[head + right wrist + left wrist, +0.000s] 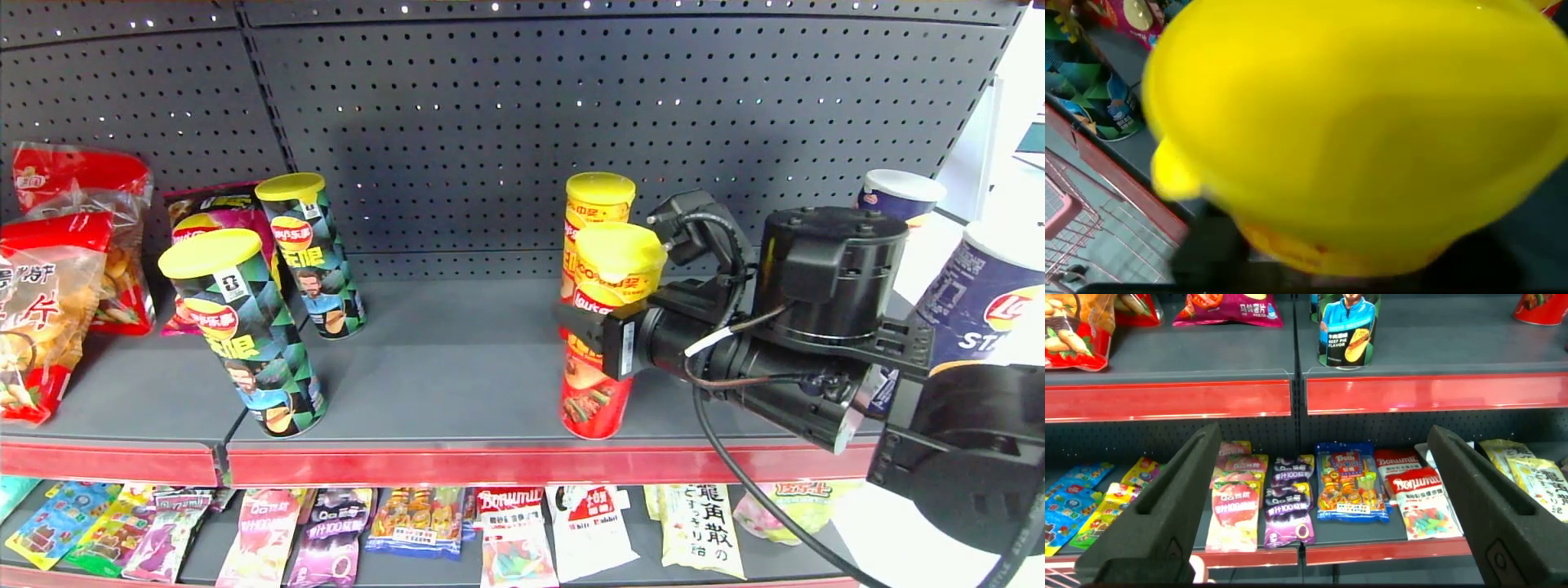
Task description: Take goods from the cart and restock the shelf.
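Where a dark grey pegboard wall backs it, the grey metal shelf with a red front lip [457,367] holds the stock. At its left end lie two red plastic snack bags [49,310], with one magenta bag [214,214] upright to the right of them. Six cardboard canisters stand on this shelf. Two green-and-black patterned canisters with yellow lids [245,335] are left of centre, one behind the other. Two are red-and-yellow with yellow lids, and two blue-and-white canisters [976,302] are at the right end. The right gripper [600,336] has its jaws clenched round the middle of the front red-and-yellow canister [612,273]. That canister's base is at the shelf's front edge, just before the rear red-and-yellow canister [594,204]. The left gripper [1324,434] hangs with its jaws released and wide apart, facing the lower shelf [1388,551]. A row of small flat sweet packets [1351,482] lies there, too overlapped to count.
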You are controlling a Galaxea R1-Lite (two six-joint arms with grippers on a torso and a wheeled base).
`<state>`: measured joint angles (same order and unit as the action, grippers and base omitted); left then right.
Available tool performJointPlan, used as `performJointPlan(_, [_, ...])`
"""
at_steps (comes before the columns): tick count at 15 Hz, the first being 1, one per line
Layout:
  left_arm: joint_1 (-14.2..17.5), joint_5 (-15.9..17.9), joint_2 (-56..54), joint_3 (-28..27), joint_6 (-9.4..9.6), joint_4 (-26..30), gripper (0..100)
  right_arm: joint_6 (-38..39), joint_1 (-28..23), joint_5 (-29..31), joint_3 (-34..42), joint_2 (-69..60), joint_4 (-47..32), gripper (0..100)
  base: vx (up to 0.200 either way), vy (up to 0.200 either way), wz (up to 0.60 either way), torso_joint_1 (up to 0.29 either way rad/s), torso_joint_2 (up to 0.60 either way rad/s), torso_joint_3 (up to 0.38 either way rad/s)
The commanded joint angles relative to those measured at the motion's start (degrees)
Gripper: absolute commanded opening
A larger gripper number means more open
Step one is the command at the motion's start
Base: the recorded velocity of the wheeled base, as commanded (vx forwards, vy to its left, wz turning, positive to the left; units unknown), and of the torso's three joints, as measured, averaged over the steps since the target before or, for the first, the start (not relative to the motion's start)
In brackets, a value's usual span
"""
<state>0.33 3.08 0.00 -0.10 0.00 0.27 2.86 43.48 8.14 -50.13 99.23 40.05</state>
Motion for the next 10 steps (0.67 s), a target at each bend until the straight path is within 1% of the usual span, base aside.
performJointPlan(1, [0.0, 0.0, 0.1, 0.0, 0.00, 0.0, 100, -0.5, 0.1, -0.1, 0.7, 0.1, 0.0, 0, 0.000, 0.000, 0.00, 0.000, 0.00, 0.000])
performJointPlan(4, [0.0, 0.0, 0.1, 0.0, 0.00, 0.0, 100, -0.6, 0.1, -0.7, 0.6, -0.6, -0.1, 0, 0.000, 0.000, 0.00, 0.000, 0.00, 0.000])
performJointPlan(5, [0.0, 0.0, 0.1, 0.0, 0.00, 0.0, 100, -0.7, 0.0, -2.4, 0.6, -1.2, -0.1, 0, 0.000, 0.000, 0.00, 0.000, 0.00, 0.000])
performJointPlan(7, [0.0, 0.0, 0.1, 0.0, 0.00, 0.0, 100, -2.3, -1.6, -8.3, 0.2, -2.2, -0.1, 0, 0.000, 0.000, 0.00, 0.000, 0.00, 0.000])
performJointPlan(8, [0.0, 0.0, 0.1, 0.0, 0.00, 0.0, 100, -3.7, -2.3, -10.0, 0.0, -2.3, 0.0, 0, 0.000, 0.000, 0.00, 0.000, 0.00, 0.000])
performJointPlan(10, [0.0, 0.0, 0.1, 0.0, 0.00, 0.0, 100, -7.3, -4.7, -16.2, -0.3, -2.3, 0.0, 0, 0.000, 0.000, 0.00, 0.000, 0.00, 0.000])
